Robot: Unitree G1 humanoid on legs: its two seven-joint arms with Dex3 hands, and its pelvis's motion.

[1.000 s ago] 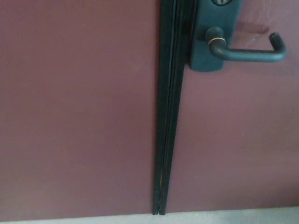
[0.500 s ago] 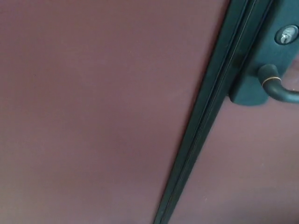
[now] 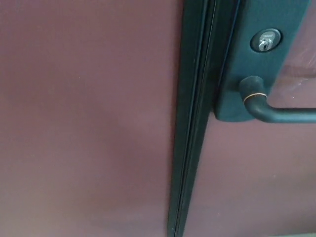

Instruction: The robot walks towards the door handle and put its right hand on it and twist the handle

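Maroon door (image 3: 89, 118) carrying a dark backplate (image 3: 232, 94) at upper right. Mounted on the backplate: a keyhole (image 3: 265, 40) above, and a lever handle (image 3: 281, 114) below, extending horizontally past the right edge. Dark vertical seam (image 3: 192, 148) just left of the backplate.

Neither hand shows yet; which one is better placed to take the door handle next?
Right, probably. The door handle sits at the picture's right, its lever running off the right edge, right of the dark door seam. Neither hand is in view.
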